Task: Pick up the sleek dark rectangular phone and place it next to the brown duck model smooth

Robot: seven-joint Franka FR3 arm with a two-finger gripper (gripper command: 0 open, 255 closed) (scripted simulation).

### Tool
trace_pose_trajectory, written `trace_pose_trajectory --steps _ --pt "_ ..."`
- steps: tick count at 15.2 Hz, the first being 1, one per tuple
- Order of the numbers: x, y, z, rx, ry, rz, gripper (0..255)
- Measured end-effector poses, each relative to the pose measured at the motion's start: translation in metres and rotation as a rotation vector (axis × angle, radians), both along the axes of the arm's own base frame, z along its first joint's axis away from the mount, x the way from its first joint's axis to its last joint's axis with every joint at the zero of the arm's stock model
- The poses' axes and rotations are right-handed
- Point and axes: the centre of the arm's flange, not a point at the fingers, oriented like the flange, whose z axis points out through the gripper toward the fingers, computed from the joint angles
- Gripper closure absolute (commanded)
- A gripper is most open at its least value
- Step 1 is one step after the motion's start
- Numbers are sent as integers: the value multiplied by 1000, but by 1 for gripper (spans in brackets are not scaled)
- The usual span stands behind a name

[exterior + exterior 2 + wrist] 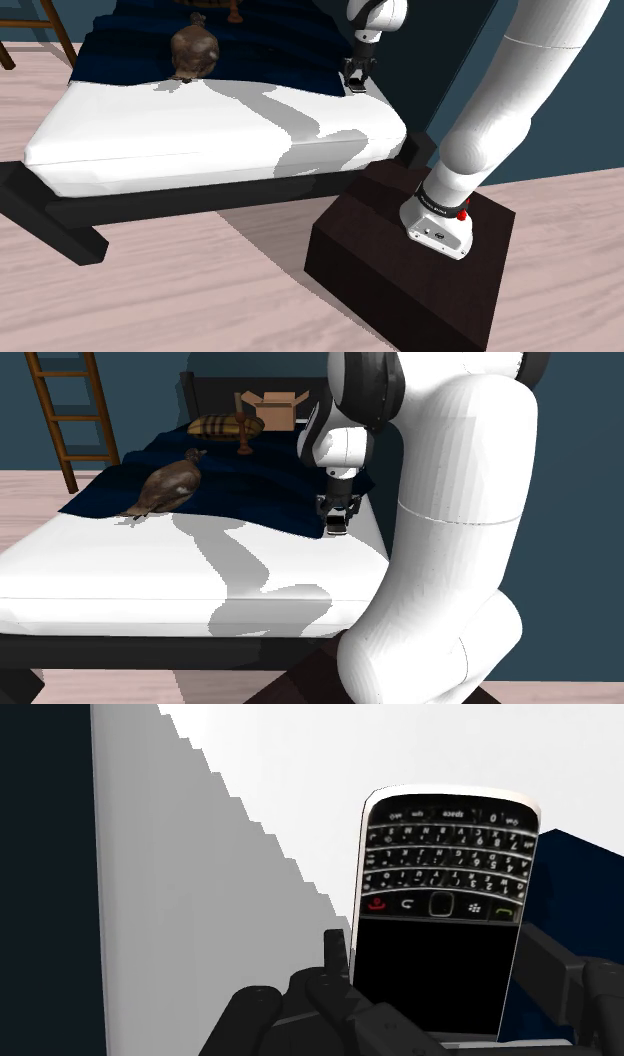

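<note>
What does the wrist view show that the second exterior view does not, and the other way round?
Wrist view: the phone close up, with its keyboard, red and green call keys and black screen, and the gripper clasping its sides. Second exterior view: the brown duck, a striped pillow, a cardboard box and a ladder. Both: the phone in the gripper, the white bed and the dark blue blanket.

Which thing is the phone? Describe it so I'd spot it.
Find the bed, then its white corner nearest the robot arm. There the black gripper clasps the phone: a flat dark slab with a silver rim and tiny keys, unlike the rounded brown duck by the blue blanket.
</note>
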Motion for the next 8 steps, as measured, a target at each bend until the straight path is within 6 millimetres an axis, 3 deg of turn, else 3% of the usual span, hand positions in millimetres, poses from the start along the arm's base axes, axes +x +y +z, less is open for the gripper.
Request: trace_pose_trajectory --steps 8 --pt "0 0 36 1 2 1 255"
